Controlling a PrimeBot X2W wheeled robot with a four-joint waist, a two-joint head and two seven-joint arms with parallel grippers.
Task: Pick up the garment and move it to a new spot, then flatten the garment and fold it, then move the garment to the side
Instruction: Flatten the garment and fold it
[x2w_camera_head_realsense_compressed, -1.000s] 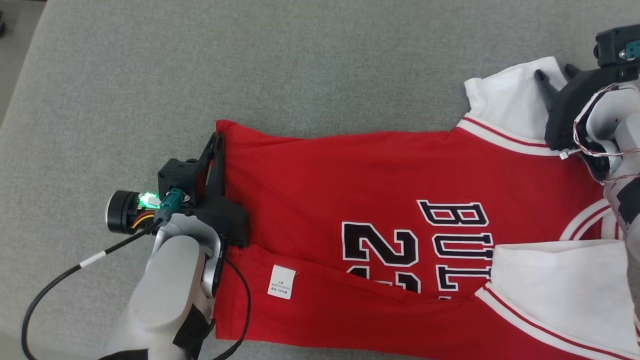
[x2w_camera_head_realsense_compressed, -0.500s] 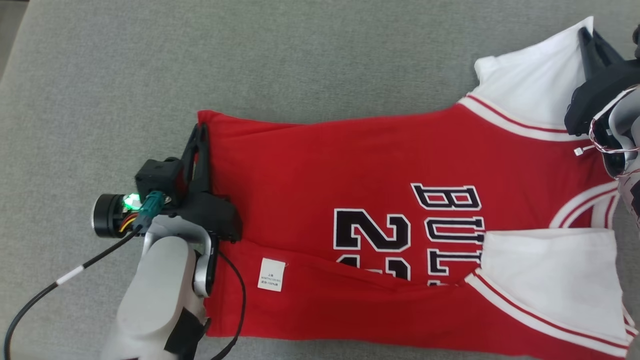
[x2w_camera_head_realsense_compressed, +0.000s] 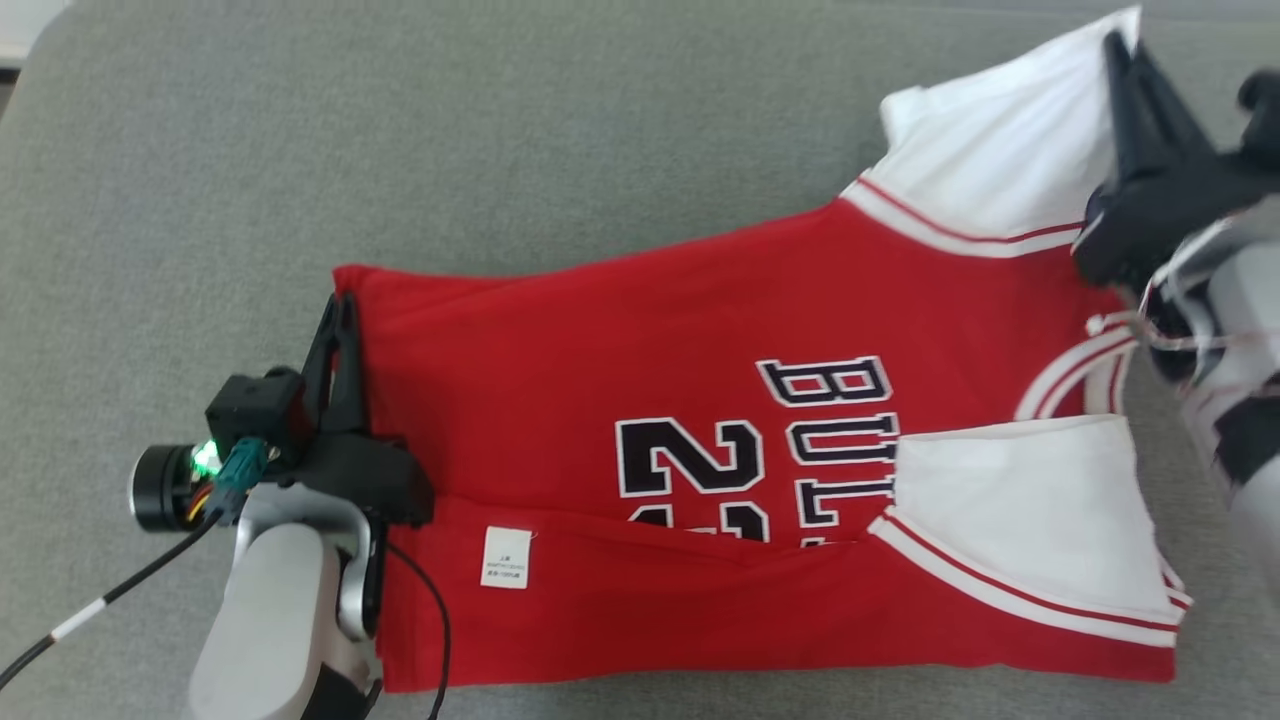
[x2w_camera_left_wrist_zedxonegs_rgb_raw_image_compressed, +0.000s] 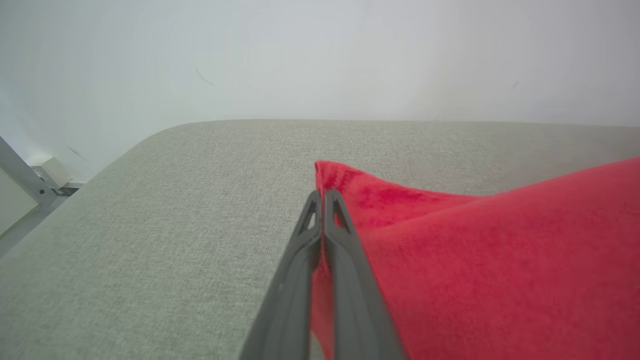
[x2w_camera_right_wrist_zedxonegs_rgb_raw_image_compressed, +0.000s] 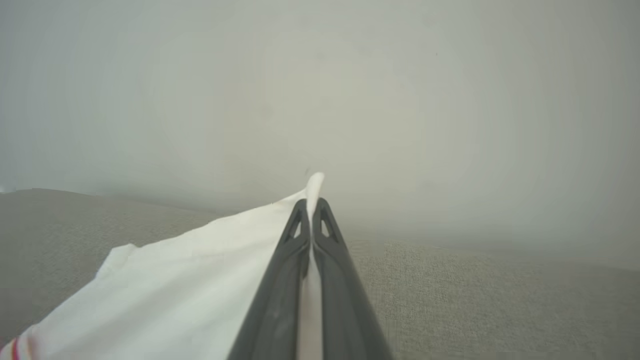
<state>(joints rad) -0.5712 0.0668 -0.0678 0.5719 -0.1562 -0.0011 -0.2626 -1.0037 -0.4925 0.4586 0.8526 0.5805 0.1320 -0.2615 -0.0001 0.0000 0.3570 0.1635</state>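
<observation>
Grey cushion (x2w_camera_head_realsense_compressed: 600, 120): one jersey (x2w_camera_head_realsense_compressed: 600, 350), pinched by left gripper (x2w_camera_head_realsense_compressed: 338, 310), right gripper (x2w_camera_head_realsense_compressed: 1125, 50).

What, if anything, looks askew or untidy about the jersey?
The jersey lies slanted. The right gripper holds its far white sleeve raised, and the near edge is folded over the numbers, care label showing.

Open grey cushion (x2w_camera_head_realsense_compressed: 520, 130) stretches beyond and left of the jersey (x2w_camera_head_realsense_compressed: 600, 370); a pale wall (x2w_camera_left_wrist_zedxonegs_rgb_raw_image_compressed: 320, 55) stands behind.

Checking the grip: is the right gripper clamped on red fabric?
No, in the right wrist view the right gripper is shut on a white sleeve.
</observation>
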